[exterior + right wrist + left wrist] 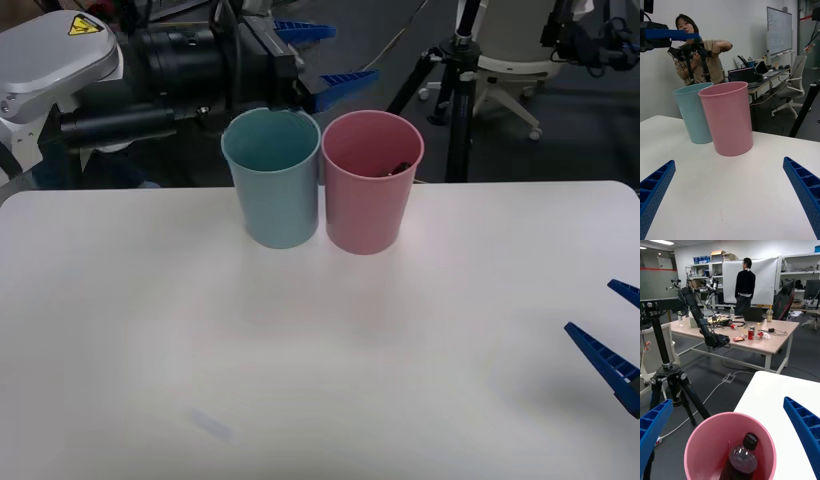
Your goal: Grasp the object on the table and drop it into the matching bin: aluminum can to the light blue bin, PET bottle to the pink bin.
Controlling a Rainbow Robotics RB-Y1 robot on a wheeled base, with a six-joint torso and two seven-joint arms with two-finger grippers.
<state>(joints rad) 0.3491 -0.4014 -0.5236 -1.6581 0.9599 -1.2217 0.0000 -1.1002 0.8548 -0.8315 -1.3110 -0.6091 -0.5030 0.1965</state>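
- The right hand (612, 340) hovers well above the near right of the smooth white tabletop (300, 380), its ribbed blue fingers spread and empty.
- The pink bin (371, 190), a glossy tapered bucket with a rolled rim, stands just beside its twin, the light blue bin (272, 185).
- The PET bottle (739, 461), clear plastic with a black cap, lies tilted inside the pink bin.
- The left hand (318, 62) is above the bins' far side, released; I judge its best move is lifting straight away, clear of the rims.
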